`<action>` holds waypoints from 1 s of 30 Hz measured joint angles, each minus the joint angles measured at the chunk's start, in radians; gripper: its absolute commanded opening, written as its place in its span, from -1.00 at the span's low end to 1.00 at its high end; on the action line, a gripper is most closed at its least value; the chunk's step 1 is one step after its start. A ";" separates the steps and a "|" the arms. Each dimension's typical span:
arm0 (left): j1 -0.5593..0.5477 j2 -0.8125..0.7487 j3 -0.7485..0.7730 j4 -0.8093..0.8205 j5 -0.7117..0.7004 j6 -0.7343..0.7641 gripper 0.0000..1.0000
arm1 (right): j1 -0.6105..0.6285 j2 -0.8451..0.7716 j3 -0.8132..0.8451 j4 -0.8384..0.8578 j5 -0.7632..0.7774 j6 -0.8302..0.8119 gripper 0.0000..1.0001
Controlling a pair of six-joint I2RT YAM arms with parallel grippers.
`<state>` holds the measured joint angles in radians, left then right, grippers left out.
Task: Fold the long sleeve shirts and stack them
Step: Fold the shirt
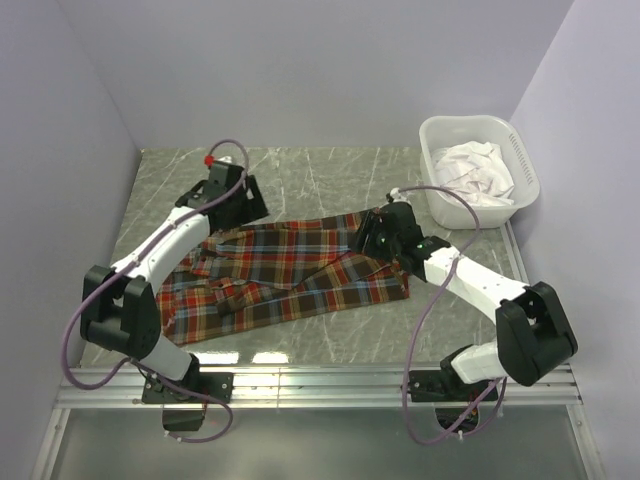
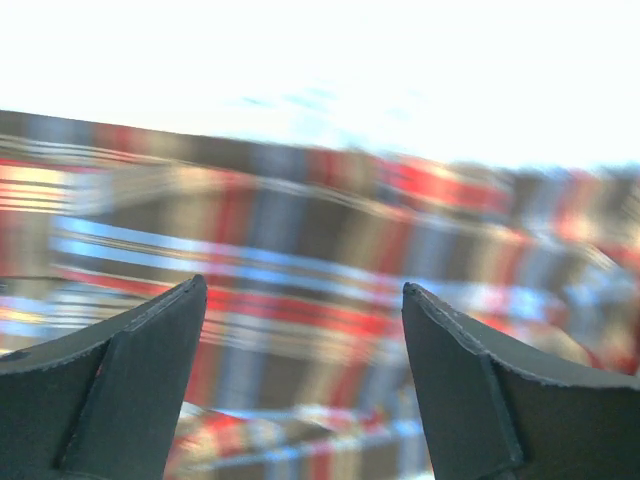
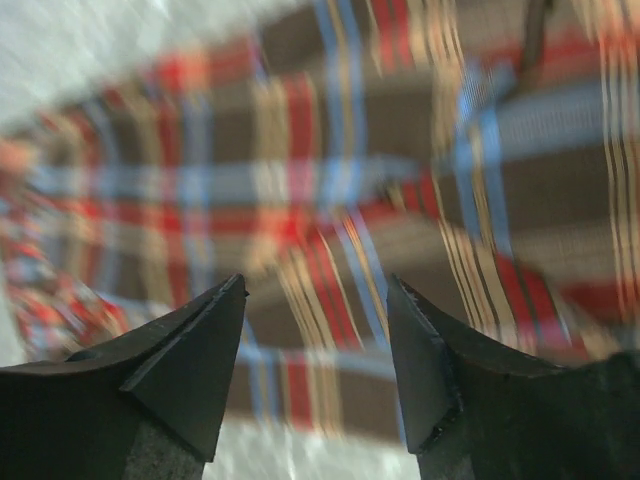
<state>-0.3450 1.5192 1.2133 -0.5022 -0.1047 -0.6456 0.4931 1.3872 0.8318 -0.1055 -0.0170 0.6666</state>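
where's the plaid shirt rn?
Top view: the plaid shirt lies mid-table, between the left gripper at its far-left corner and the right gripper at its far-right edge, near-left of the white basket.

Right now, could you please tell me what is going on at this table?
Two robot arms are working on a plaid shirt that lies spread and somewhat rumpled on the table. The left tool is over the shirt's far left part and the right tool over its far right part. Both are open and hold nothing. A white basket at the far right holds pale cloth.
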 measured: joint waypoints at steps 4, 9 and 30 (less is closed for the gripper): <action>0.109 0.072 0.001 -0.014 -0.042 0.033 0.59 | 0.040 -0.015 -0.018 -0.115 0.016 0.000 0.18; 0.175 0.221 0.016 -0.011 -0.050 0.051 0.51 | 0.052 0.040 -0.023 -0.156 0.017 0.005 0.07; 0.260 0.248 -0.141 0.161 0.060 -0.064 0.60 | -0.004 0.558 0.473 -0.304 0.032 -0.107 0.08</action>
<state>-0.0849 1.7668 1.0721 -0.3412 -0.0452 -0.7094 0.4892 1.9450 1.3048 -0.4099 0.0151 0.5598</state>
